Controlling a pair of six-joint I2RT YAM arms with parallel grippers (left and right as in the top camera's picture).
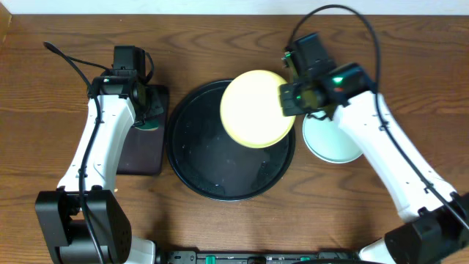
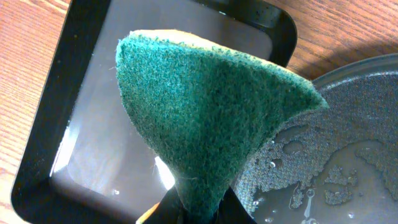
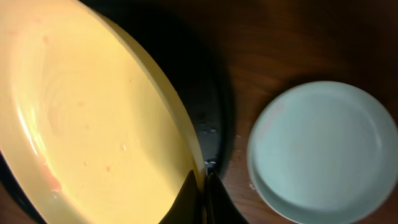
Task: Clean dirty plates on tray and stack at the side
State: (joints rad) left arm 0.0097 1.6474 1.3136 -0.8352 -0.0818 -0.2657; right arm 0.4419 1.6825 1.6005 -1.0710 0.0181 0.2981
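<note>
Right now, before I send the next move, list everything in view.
round tray: one, black, wet, centre of the table
rectangular tray: one, black, left of the round tray
sponge: one, green, over the rectangular tray
yellow plate: one, pale yellow, held over the round tray's far-right rim
mint plates: seemingly two stacked, pale mint, on the table right of the round tray
left gripper: shut on the sponge
right gripper: shut on the yellow plate's rim

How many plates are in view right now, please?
2: a yellow plate held by the right gripper over the round black tray, and a mint-green plate on the table beside it, possibly hiding another beneath.
</note>
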